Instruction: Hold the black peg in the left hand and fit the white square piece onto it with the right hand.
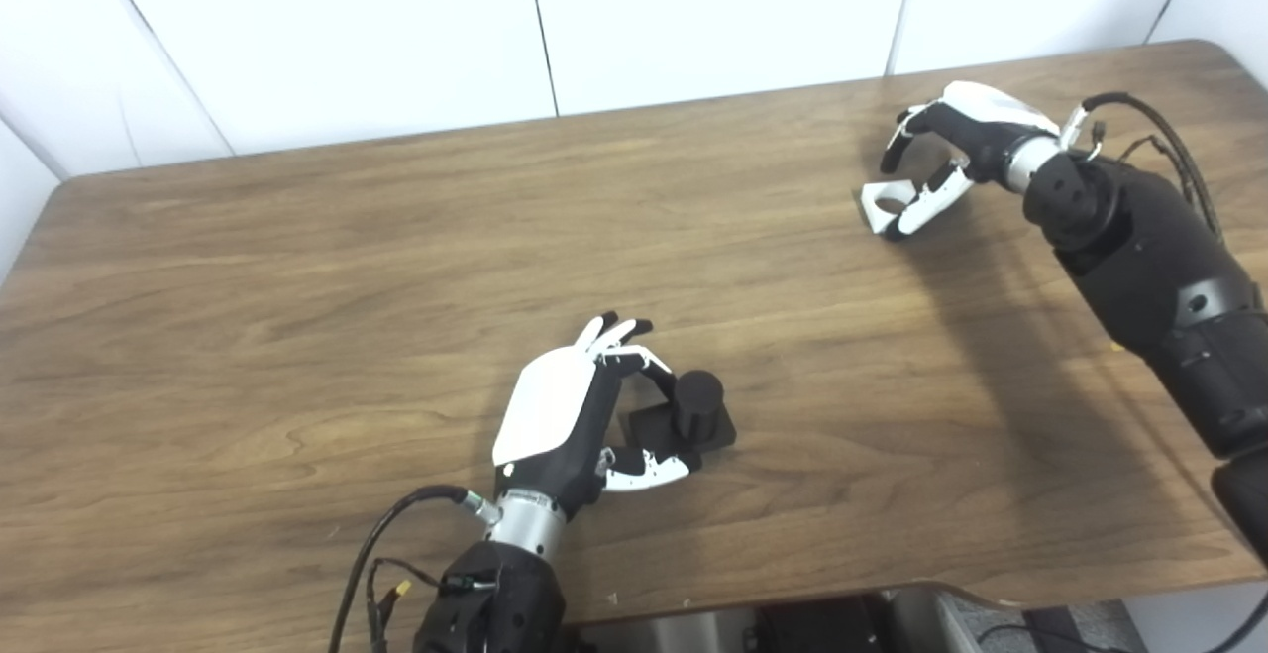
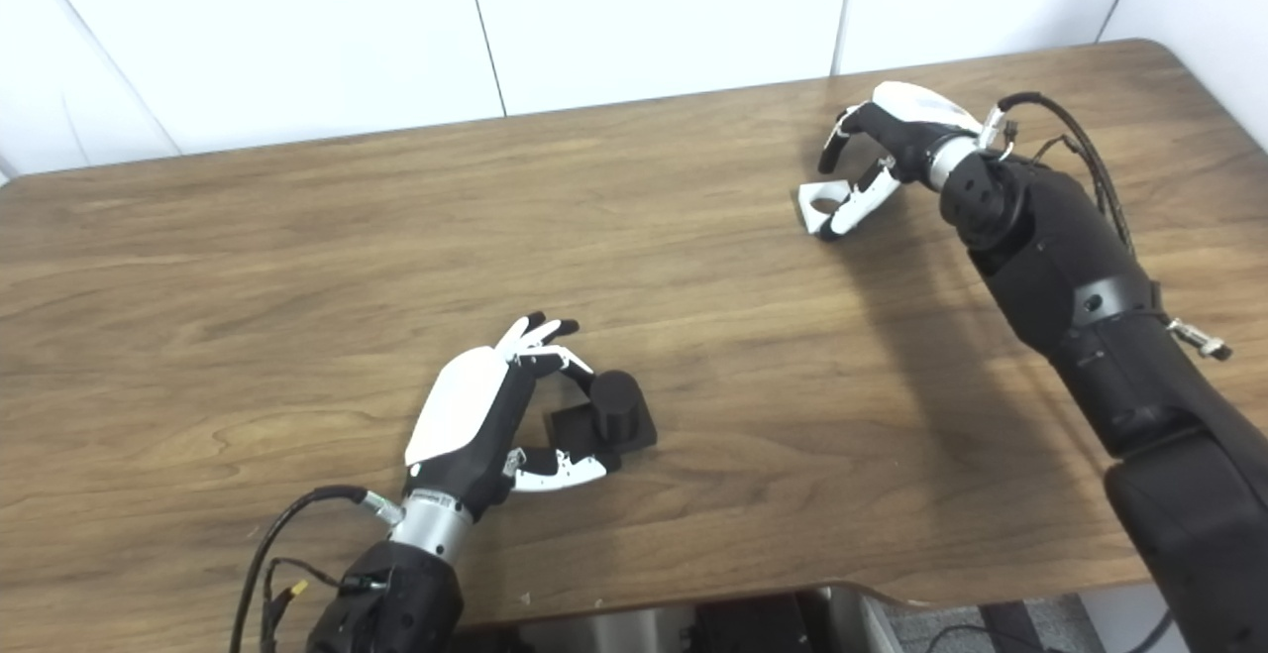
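Observation:
The black peg [image 1: 698, 403], a short cylinder on a square black base, stands upright on the wooden table [image 1: 297, 316] near its front middle. My left hand [image 1: 560, 415] lies just left of it, part shut. Its fingers reach over the base's far side and its thumb lies along the near side, and I cannot tell whether they touch. The white square piece [image 1: 884, 205], with a round hole, lies flat at the far right. My right hand [image 1: 966, 138] arches over it, part shut. The fingers hang above its far edge and the thumb rests against its right edge.
White wall panels [image 1: 693, 9] rise behind the table's far edge. My right forearm [image 1: 1149, 267] crosses the right side of the table with cables looped above it. Cables [image 1: 396, 554] also trail from my left wrist at the front edge.

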### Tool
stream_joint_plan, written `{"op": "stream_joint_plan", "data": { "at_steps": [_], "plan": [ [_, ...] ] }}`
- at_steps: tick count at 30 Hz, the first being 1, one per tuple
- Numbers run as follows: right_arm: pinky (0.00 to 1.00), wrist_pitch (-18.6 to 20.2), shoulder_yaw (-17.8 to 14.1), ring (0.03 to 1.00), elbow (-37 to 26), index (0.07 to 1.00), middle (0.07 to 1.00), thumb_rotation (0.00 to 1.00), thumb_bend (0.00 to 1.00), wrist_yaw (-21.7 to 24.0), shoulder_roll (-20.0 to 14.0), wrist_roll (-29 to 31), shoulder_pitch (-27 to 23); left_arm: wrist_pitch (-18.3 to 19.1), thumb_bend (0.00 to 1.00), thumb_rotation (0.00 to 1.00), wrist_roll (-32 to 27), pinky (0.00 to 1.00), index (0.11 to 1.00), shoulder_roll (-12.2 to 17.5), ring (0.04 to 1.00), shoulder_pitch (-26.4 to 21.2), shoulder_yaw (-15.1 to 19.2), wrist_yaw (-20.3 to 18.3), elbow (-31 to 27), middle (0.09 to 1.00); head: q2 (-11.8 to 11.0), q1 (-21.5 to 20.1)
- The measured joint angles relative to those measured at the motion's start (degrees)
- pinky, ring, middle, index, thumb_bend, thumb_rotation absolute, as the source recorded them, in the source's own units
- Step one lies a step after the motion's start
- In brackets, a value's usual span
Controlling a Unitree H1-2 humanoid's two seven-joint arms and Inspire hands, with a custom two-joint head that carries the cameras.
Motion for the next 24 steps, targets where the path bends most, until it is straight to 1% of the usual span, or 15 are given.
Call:
{"op": "stream_joint_plan", "data": {
  "at_steps": [6, 7, 8, 9, 13, 24],
  "plan": [
    [0.90, 0.01, 0.01, 0.985, 0.01, 0.584, 0.917, 0.16, 0.87, -0.60, 0.14, 0.01, 0.02, -0.12, 0.51, 0.06, 0.05, 0.82, 0.493, 0.01, 0.976, -0.01, 0.09, -0.04, -0.01, 0.902, -0.09, -0.09],
    [0.90, 0.00, 0.01, 0.986, 0.01, 0.516, 0.917, 0.15, 0.62, -0.77, 0.18, 0.01, 0.02, -0.11, 0.51, 0.06, 0.05, 0.82, 0.493, 0.00, 0.975, -0.01, 0.10, -0.11, -0.01, 0.901, -0.09, -0.09],
    [0.90, -0.04, 0.01, 0.985, 0.02, 0.504, 0.915, 0.15, 0.57, -0.87, 0.19, 0.02, 0.03, -0.11, 0.51, 0.06, 0.06, 0.82, 0.493, 0.00, 0.975, -0.01, 0.12, -0.14, -0.02, 0.901, -0.09, -0.09],
    [0.89, -0.18, 0.02, 0.983, 0.03, 0.497, 0.913, 0.15, 0.55, -0.99, 0.19, 0.05, 0.03, -0.11, 0.51, 0.06, 0.06, 0.82, 0.493, 0.00, 0.976, -0.01, 0.12, -0.16, -0.02, 0.901, -0.09, 0.00],
    [0.88, -1.54, 0.20, 0.978, 0.07, 0.490, 0.907, 0.14, 0.53, -1.16, 0.19, 0.14, 0.09, -0.10, 0.51, 0.06, 0.09, 0.81, 0.493, -0.01, 0.975, -0.03, 0.16, -0.18, -0.02, 0.900, -0.09, 0.00],
    [0.87, -2.53, 0.24, 0.970, 0.24, 0.489, 0.896, 0.14, 0.52, -1.78, 0.19, 0.12, 0.22, 0.01, 0.51, 0.06, 0.10, 0.82, 0.493, -0.37, 0.985, -0.07, 0.34, -0.26, -0.02, 0.904, -0.18, 0.26]
  ]
}}
